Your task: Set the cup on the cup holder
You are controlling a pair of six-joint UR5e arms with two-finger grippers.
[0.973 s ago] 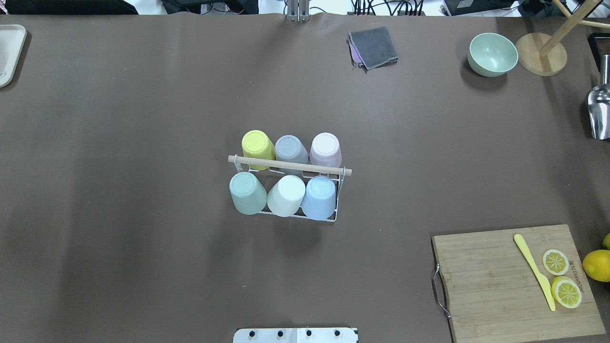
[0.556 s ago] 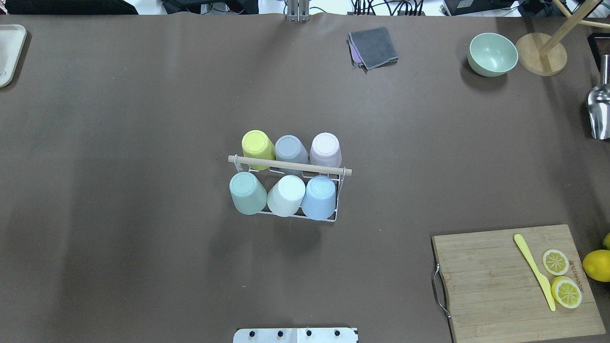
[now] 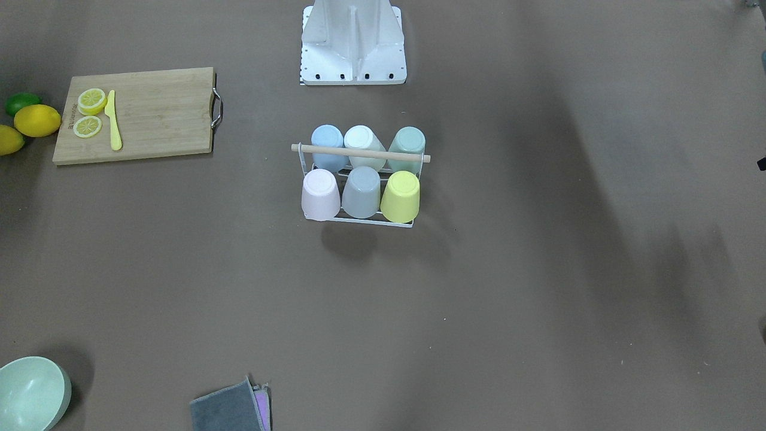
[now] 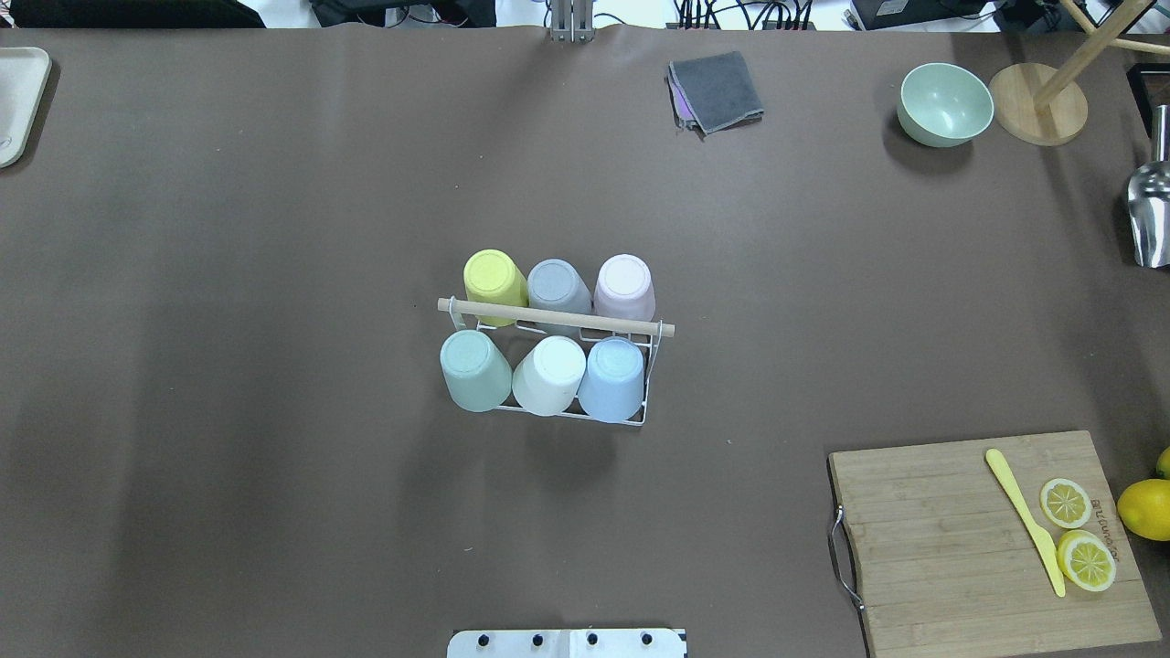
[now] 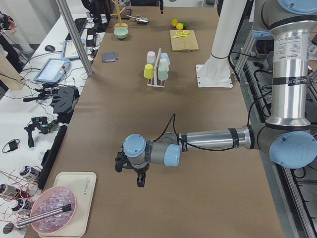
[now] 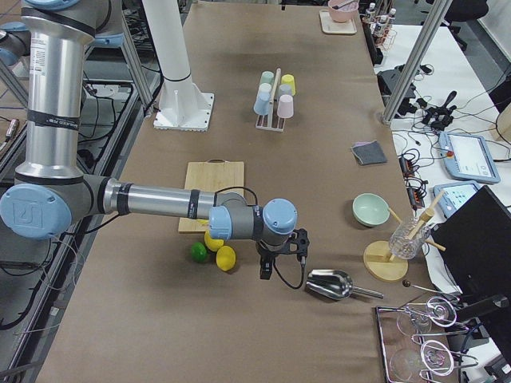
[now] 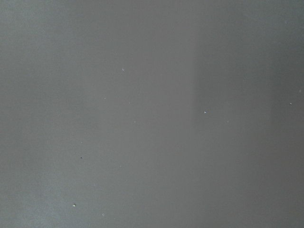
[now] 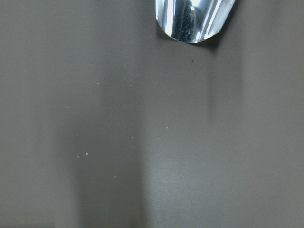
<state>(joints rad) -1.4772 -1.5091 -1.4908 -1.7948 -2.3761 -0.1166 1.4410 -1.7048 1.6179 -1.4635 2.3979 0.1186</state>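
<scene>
While cups [image 4: 548, 375] hide the pegs of the cup holder [image 4: 556, 318], the left gripper [image 5: 132, 171] and right gripper [image 6: 275, 259], seemingly empty, show only side-on. Parted or closed, I cannot tell.

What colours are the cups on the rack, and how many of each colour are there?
yellow cup: 1
grey cup: 1
pink cup: 1
green cup: 1
white cup: 1
blue cup: 1
Total: 6 cups, all upside down on the cup holder.
</scene>
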